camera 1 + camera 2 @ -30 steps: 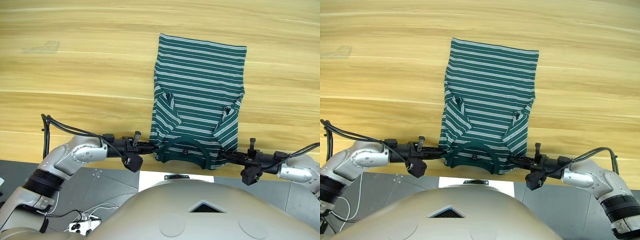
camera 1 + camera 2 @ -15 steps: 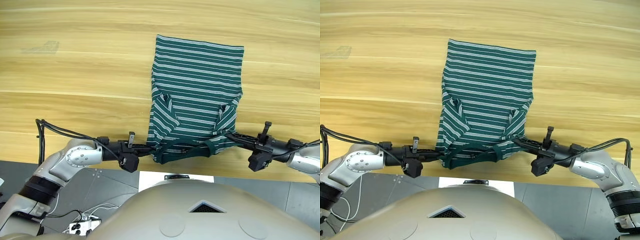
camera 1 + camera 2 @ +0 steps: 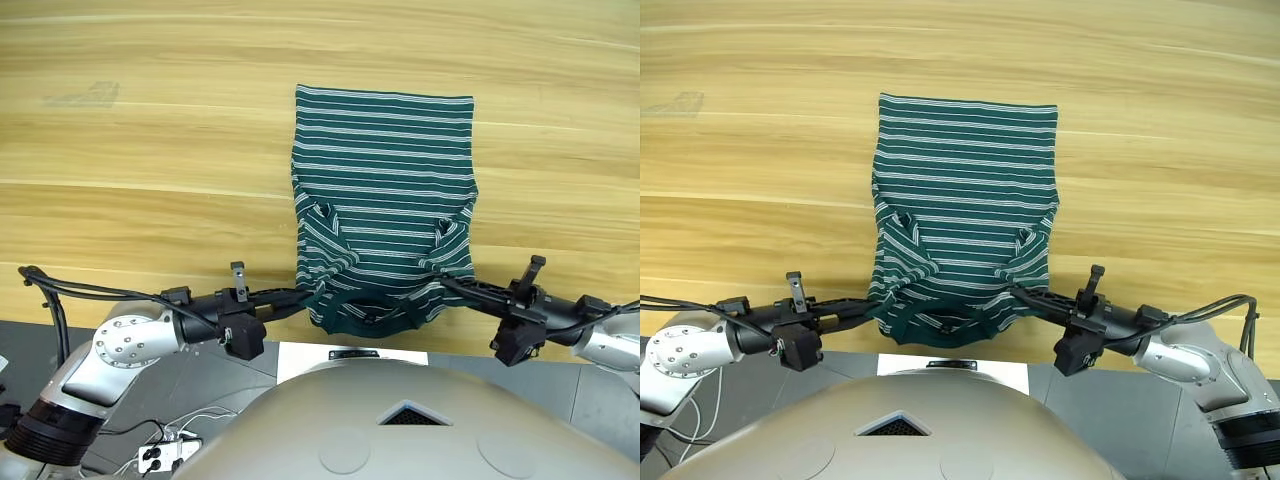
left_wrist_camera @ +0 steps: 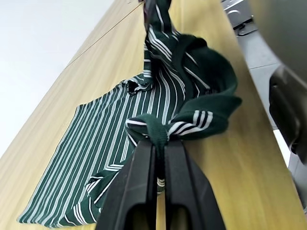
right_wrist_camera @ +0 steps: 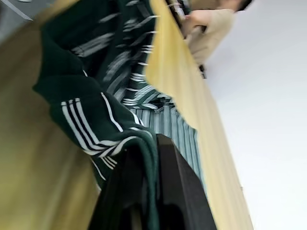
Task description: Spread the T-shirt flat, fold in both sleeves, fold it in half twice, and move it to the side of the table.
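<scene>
A dark green T-shirt (image 3: 385, 190) with white stripes lies lengthwise on the wooden table (image 3: 150, 150), both sleeves folded in over its body. Its collar end (image 3: 372, 305) is lifted off the near table edge and sags between my two grippers. My left gripper (image 3: 308, 294) is shut on the shirt's near left corner (image 4: 154, 130). My right gripper (image 3: 447, 282) is shut on the near right corner (image 5: 136, 143). The far hem (image 3: 968, 104) rests flat on the table.
Bare wood stretches wide on both sides of the shirt and beyond its far hem. The table's near edge (image 3: 120, 318) runs just under my grippers, with grey floor (image 3: 215, 365) below it.
Both grippers have lifted the collar end off the table. The left arm rose and the right one rose too. The whole shirt slid a little to the left.
</scene>
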